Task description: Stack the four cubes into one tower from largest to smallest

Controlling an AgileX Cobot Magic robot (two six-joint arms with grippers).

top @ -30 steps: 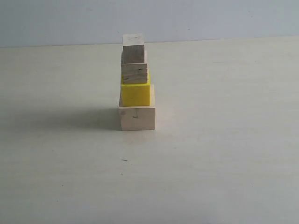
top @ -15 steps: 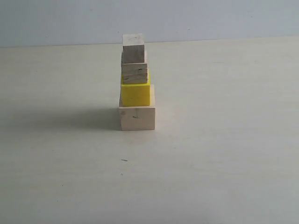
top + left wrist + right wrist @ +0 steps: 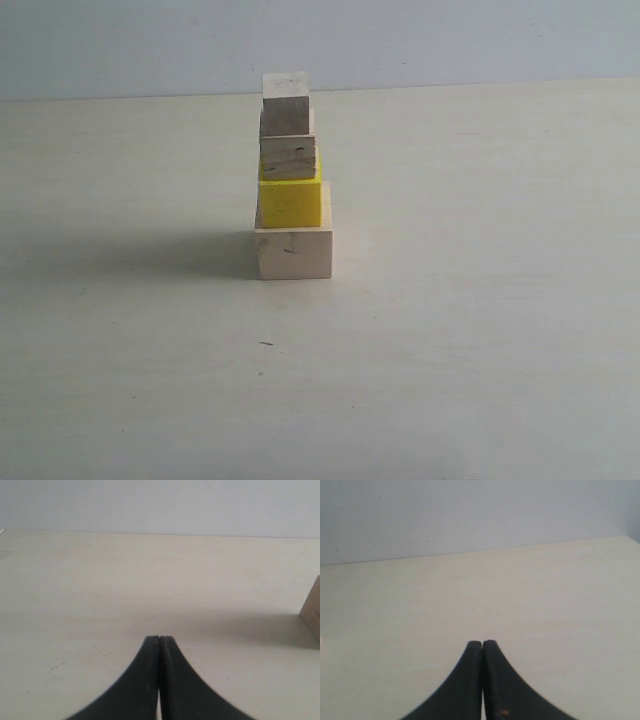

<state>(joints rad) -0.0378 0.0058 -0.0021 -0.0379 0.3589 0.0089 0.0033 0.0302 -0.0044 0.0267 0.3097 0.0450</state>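
The tower stands left of centre in the exterior view. Its base is the largest pale wood cube [image 3: 293, 253]. On that sits the bright yellow cube [image 3: 291, 202], then the layered-grain plywood cube [image 3: 289, 156], and the smallest pale wood cube [image 3: 286, 103] is on top. No arm shows in the exterior view. My left gripper [image 3: 159, 639] is shut with nothing in it, well above the table, and a pale wood cube [image 3: 312, 609] shows at the edge of its view. My right gripper [image 3: 482, 643] is shut and empty, with no cube in its view.
A pale tabletop [image 3: 480, 330] runs to a light blue-grey wall [image 3: 450, 40] at the back. The tower casts a shadow [image 3: 140, 255] to the left.
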